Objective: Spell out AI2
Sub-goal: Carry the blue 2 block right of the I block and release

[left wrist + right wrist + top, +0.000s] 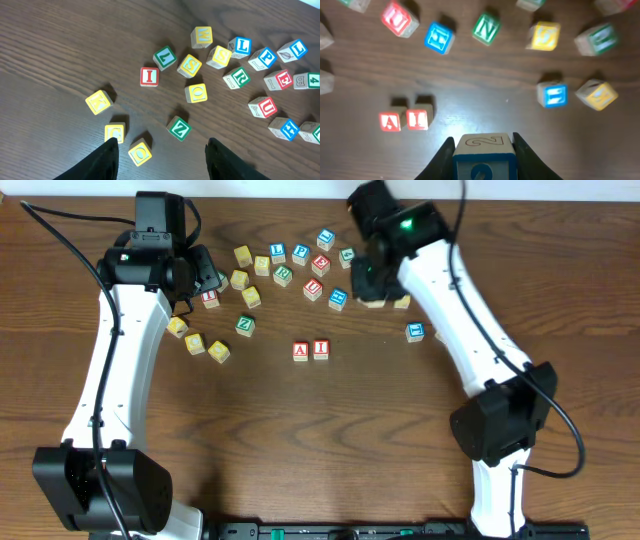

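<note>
You have 2 of 3 cubes placed: the I cube [320, 349] sits just beside the A cube [301, 351] on the table [300, 440]. The right gripper's [483, 150] jaws hold the 2 cube [483, 141], apart from the A cube, on its I side. The left gripper's [162, 150] jaws stand open and empty. Only setting down the 2 is left.

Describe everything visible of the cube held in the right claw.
The 2 cube is a small wooden block. One pale face shows an outlined 2; the next face has a blue border and a blue mark, cut off by the picture edge. The right claw clamps its two sides. It is held clear of the table.
</note>
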### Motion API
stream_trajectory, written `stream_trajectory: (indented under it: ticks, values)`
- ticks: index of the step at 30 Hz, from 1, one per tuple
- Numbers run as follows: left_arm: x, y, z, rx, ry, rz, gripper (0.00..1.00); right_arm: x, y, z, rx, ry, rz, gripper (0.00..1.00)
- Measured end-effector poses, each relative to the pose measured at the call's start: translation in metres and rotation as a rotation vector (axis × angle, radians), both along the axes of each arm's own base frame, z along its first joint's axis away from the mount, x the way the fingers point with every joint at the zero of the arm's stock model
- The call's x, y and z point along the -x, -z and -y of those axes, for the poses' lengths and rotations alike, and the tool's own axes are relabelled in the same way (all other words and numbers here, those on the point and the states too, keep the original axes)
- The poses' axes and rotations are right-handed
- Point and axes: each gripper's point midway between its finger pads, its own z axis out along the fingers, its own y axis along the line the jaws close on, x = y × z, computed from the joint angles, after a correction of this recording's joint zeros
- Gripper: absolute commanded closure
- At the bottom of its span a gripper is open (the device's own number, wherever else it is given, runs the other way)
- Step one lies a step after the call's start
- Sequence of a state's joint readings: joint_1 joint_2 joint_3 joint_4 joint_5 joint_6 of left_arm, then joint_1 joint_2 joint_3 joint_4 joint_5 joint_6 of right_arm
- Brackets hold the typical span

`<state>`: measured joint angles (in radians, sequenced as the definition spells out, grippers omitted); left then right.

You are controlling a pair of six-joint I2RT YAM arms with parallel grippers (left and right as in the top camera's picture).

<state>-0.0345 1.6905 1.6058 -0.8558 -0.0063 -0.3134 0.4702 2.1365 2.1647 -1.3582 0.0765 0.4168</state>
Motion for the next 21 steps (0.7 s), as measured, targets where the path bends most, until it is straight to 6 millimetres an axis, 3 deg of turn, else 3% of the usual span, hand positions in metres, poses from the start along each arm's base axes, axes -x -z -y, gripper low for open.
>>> stream_trajectory:
  ticks: [7, 11, 16, 21]
  values:
    - [0.0, 0.0, 0.0, 0.0, 0.0, 0.0, 0.45, 0.014, 0.079, -0.029, 0.003, -0.014, -0.043, 0.83]
    - [0.0, 0.0, 0.0, 0.0, 0.0, 0.001, 0.45, 0.02, 0.113, -0.039, -0.006, -0.015, -0.036, 0.82]
    - [0.0, 0.0, 0.0, 0.0, 0.0, 0.0, 0.45, 0.026, 0.136, -0.04, 0.005, -0.001, -0.026, 0.83]
    - [-0.001, 0.004, 0.0, 0.0, 0.0, -0.01, 0.45, 0.023, 0.14, -0.041, 0.002, 0.014, -0.001, 0.82]
